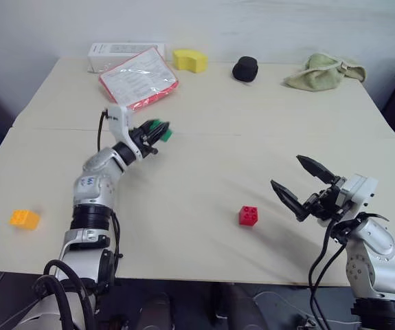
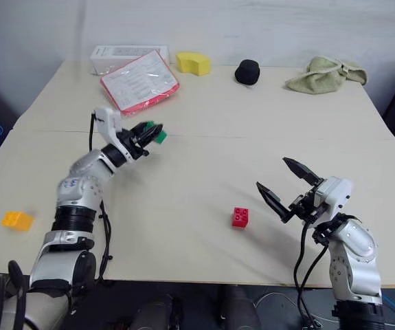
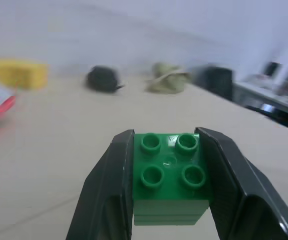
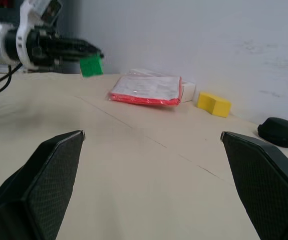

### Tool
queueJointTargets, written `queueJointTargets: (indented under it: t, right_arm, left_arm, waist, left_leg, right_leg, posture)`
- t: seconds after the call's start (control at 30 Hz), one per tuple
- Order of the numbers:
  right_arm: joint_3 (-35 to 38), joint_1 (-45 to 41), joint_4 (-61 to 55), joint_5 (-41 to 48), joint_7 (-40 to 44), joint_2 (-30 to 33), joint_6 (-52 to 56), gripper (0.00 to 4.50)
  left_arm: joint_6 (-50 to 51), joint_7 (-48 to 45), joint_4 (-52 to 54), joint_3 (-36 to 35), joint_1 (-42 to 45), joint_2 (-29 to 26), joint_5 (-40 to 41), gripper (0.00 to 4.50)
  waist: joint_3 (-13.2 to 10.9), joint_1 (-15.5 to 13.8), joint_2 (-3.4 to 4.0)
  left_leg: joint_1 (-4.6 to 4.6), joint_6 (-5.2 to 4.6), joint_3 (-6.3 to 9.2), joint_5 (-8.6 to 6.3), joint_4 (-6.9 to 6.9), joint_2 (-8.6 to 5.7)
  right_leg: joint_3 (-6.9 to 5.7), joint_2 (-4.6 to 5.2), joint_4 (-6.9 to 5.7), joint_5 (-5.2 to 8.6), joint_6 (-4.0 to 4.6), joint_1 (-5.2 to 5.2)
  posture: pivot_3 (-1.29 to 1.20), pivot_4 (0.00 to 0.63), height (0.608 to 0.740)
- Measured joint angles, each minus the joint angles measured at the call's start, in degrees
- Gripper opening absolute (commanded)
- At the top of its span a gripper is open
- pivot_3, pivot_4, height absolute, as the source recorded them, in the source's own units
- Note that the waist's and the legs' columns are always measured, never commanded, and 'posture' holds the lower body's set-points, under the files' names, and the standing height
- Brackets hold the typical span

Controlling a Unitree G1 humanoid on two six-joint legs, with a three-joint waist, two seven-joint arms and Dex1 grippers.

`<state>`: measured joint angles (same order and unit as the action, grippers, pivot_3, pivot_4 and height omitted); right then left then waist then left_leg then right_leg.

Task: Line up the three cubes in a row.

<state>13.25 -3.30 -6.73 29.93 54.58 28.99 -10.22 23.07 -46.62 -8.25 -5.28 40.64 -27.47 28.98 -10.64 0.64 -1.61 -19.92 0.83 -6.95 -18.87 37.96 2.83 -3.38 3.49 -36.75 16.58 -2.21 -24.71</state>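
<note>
1. Nearest the robot, the right gripper (image 1: 306, 184) hangs above the front right of the table (image 1: 204, 172) with its two black fingers spread wide and nothing between them.
2. Just left of it, the red cube (image 1: 248, 216) sits flat on the tabletop, studs up, apart from the fingertips. It looks like hard, light plastic, so it should lift with little force; its smooth sides may slip, so pinching two opposite flat walls low on the body seems safer than catching the studs.
3. Over at the front left edge, the orange-yellow cube (image 1: 24, 218) rests alone, well apart from the other two. It probably handles the same: rigid, light, easy to nudge by accident.
4. Farther in, the left gripper (image 1: 157, 132) is pinched on the green cube (image 3: 170, 175). The left wrist view shows one finger flat against each side wall and the studs facing up, while the right wrist view shows the brick clear of the surface. That hold looks square and secure.
5. At the back lie a red-edged packet (image 1: 139, 78) over a white box (image 1: 108, 56), a yellow wedge block (image 1: 189, 60), a black round object (image 1: 245, 69) and a crumpled cloth (image 1: 324, 71).
6. No row exists yet; the cubes are widely scattered.
</note>
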Motion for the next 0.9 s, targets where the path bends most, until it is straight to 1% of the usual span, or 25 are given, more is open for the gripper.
queueJointTargets:
  t: [0.03, 0.07, 0.1, 0.2, 0.27, 0.37, 0.43, 0.5, 0.6, 0.83, 0.9]
  right_arm:
    - [0.1, 1.3, 0.1, -0.5, 1.9, 2.5, -0.1, 4.50]
    - [0.2, 2.1, 0.1, -0.7, 3.2, 3.7, -0.1, 4.50]
    - [0.1, 3.1, 0.1, -0.8, 5.7, 5.2, -0.2, 4.50]
    - [-0.5, 4.2, 0.0, -0.4, 8.8, 6.4, 0.2, 4.50]
    - [-0.5, 4.8, 0.0, -0.2, 10.0, 7.1, 0.5, 4.50]
    - [-0.5, 4.8, 0.0, -0.1, 10.5, 7.1, 1.0, 4.50]
    - [-0.5, 5.0, -0.2, 0.1, 10.2, 7.1, 1.6, 4.50]
    - [-0.4, 5.6, -0.9, 0.3, 9.7, 7.1, 1.8, 4.50]
    - [-0.3, 7.4, -2.5, 0.4, 9.0, 7.1, 2.0, 4.50]
    - [0.5, 9.8, -4.3, 0.4, 7.3, 7.1, 2.7, 4.50]
    - [0.5, 10.0, -4.5, 0.4, 7.1, 7.0, 2.8, 4.50]
  left_arm:
    - [-0.8, -5.1, 4.6, 2.4, -2.3, -3.9, -0.6, 1.49]
    - [-2.2, -8.2, 6.9, 4.1, -3.9, -6.1, -1.5, 1.49]
    - [-4.4, -13.8, 9.3, 7.5, -6.8, -9.1, -3.1, 1.49]
    - [-8.5, -22.2, 9.5, 14.8, -11.0, -9.0, -5.5, 1.49]
    - [-12.1, -25.3, 7.9, 17.9, -11.5, -7.6, -7.5, 1.49]
    - [-17.9, -26.5, 1.6, 20.1, -10.2, -4.5, -11.5, 1.49]
    - [-21.1, -26.6, -2.6, 21.1, -8.9, -1.7, -13.5, 1.49]
    - [-23.5, -26.8, -5.5, 22.0, -8.0, 0.1, -14.7, 1.49]
    - [-25.7, -27.3, -9.0, 22.1, -6.7, 1.2, -15.8, 1.49]
    - [-29.7, -28.0, -13.3, 22.1, -5.3, 2.2, -17.6, 1.49]
    - [-30.2, -28.1, -14.0, 22.1, -4.8, 2.6, -18.1, 2.22]
  waist:
    - [0.0, 0.1, 0.14]
    - [0.1, 0.1, 0.19]
    - [0.1, 0.1, 0.20]
    - [0.0, -0.1, 0.13]
    - [0.0, -0.4, 0.13]
    - [0.0, -0.6, 0.13]
    - [0.0, -0.6, 0.13]
    - [0.0, -0.6, 0.12]
    - [0.0, -0.4, 0.13]
    - [0.0, -0.5, 0.13]
    - [0.0, -0.6, 0.13]
  left_leg:
    - [0.20, 0.00, 0.00, -0.01, -0.09, -0.02]
    - [0.37, -0.02, -0.06, -0.03, -0.12, -0.03]
    - [0.54, -0.02, -0.07, -0.04, -0.15, -0.02]
    - [0.59, -0.10, -0.03, -0.06, -0.15, -0.04]
    - [0.58, -0.14, -0.03, -0.08, -0.15, -0.05]
    - [0.51, -0.18, -0.02, -0.10, -0.08, -0.06]
    - [0.35, -0.24, -0.02, -0.13, 0.01, -0.04]
    - [0.18, -0.27, -0.01, -0.14, 0.08, -0.03]
    - [0.11, -0.27, -0.01, -0.14, 0.11, -0.02]
    - [0.11, -0.29, 0.04, -0.14, 0.12, -0.03]
    - [0.11, -0.29, 0.04, -0.14, 0.12, -0.04]
  right_leg:
    - [0.02, 0.01, 0.07, 0.01, -0.01, 0.19]
    - [0.05, 0.00, 0.19, 0.04, 0.00, 0.30]
    - [0.07, -0.02, 0.20, 0.05, 0.01, 0.43]
    - [0.17, -0.05, 0.19, 0.03, -0.01, 0.50]
    - [0.21, -0.05, 0.19, 0.03, -0.01, 0.50]
    - [0.20, -0.05, 0.20, 0.02, -0.02, 0.48]
    - [0.17, -0.04, 0.20, 0.02, -0.03, 0.38]
    - [0.14, -0.02, 0.19, 0.01, -0.04, 0.25]
    - [0.11, -0.02, 0.17, 0.00, -0.06, 0.16]
    - [0.07, -0.01, 0.16, 0.00, -0.06, 0.19]
    - [0.05, 0.01, 0.16, 0.00, -0.06, 0.19]
  posture:
    - [0.00, 0.150, 0.740]
    - [0.00, 0.150, 0.740]
    - [0.00, 0.150, 0.740]
    - [0.00, 0.150, 0.740]
    - [0.00, 0.150, 0.740]
    - [0.00, 0.150, 0.740]
    - [0.00, 0.150, 0.740]
    - [0.00, 0.150, 0.740]
    - [0.00, 0.150, 0.740]
    - [0.00, 0.150, 0.740]
    - [0.00, 0.150, 0.740]
